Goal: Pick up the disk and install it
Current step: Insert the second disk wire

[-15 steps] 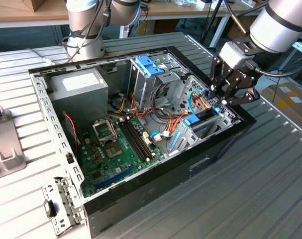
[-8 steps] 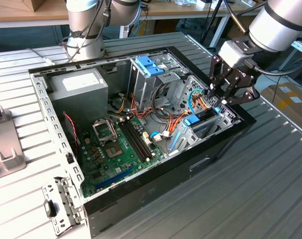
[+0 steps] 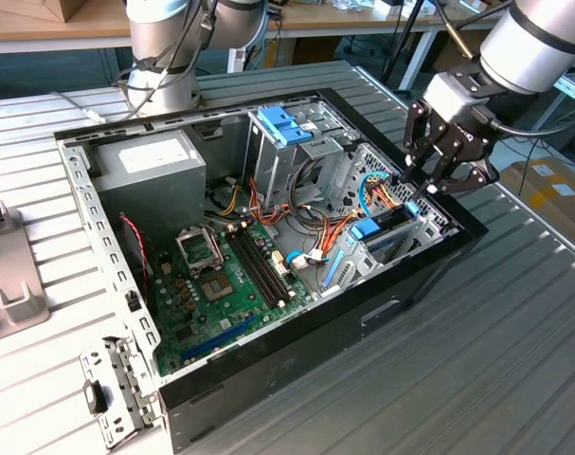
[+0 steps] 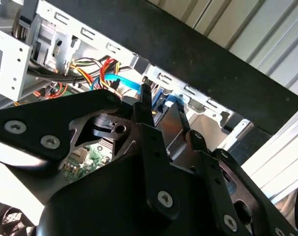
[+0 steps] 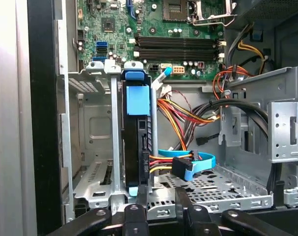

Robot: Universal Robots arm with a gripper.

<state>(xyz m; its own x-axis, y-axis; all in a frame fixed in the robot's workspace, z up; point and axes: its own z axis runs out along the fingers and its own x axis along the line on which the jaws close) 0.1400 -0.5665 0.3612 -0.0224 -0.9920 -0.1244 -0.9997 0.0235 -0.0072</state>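
Observation:
The disk [image 5: 137, 147] is a dark drive with blue plastic pieces [image 5: 138, 98]. It stands on edge in a slot of the metal drive bay [image 5: 90, 147] at the front of the open computer case [image 3: 107, 246]. In the exterior view the disk [image 3: 382, 230] sits at the case's right end. My gripper [image 3: 412, 185] hovers just above and to the right of it there. In the first wrist view my gripper [image 5: 161, 194] is at the disk's near end, slightly open, with only the bay floor showing between the fingers. One fingertip [image 5: 142, 195] is close to the disk's blue end.
Red, yellow and blue cables [image 5: 188, 164] lie in the bay beside the disk. A second cage with light-blue handles [image 3: 285, 128] and a grey power supply [image 3: 150, 166] stand at the back. The motherboard [image 3: 221, 284] covers the floor. A metal bracket [image 3: 116, 389] attached to the case's left end sticks out over the slatted table.

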